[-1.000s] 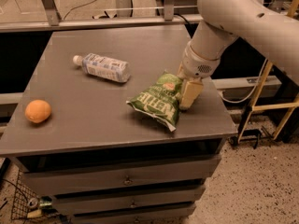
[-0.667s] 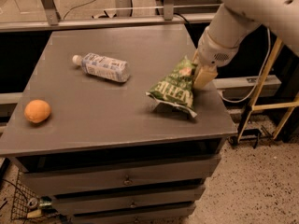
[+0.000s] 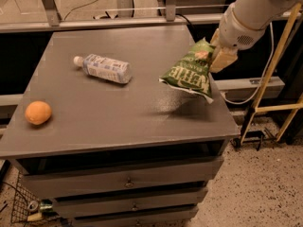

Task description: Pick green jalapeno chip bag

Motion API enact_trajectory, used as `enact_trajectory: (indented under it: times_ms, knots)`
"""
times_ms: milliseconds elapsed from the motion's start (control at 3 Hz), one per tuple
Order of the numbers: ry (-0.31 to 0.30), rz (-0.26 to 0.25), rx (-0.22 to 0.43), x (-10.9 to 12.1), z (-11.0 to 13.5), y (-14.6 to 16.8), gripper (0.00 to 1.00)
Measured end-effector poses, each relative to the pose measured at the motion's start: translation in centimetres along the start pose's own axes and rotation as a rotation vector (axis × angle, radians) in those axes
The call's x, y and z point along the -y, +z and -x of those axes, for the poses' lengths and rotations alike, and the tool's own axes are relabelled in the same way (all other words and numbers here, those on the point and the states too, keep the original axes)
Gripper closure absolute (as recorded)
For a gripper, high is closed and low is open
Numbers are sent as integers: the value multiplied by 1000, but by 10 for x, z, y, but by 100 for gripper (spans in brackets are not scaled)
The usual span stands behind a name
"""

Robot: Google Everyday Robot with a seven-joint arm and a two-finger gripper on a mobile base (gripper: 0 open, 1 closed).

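Observation:
The green jalapeno chip bag (image 3: 189, 72) hangs in the air above the right side of the grey table (image 3: 118, 112), tilted, with white lettering facing me. My gripper (image 3: 215, 56) is at the bag's upper right end and is shut on it, holding it clear of the tabletop. The white arm reaches in from the upper right. The bag casts a shadow on the table below it.
A clear water bottle (image 3: 103, 68) lies on its side at the table's middle left. An orange (image 3: 38, 112) sits near the front left corner. Drawers are below the tabletop. A yellow frame (image 3: 277, 74) stands to the right of the table.
The gripper has lifted the chip bag off the table and carried it up and to the right. The bottle and orange have not moved.

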State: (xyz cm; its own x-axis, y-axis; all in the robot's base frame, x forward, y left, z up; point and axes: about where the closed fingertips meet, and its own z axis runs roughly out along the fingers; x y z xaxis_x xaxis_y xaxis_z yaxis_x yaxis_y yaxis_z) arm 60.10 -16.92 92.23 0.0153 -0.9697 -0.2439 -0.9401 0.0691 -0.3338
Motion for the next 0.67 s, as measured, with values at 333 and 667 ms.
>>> enact_trajectory:
  times_ms: [333,667]
  knots:
    - [-15,-39,50,4,7,-18,100]
    - [-55,-74,114,4,23,-35,100]
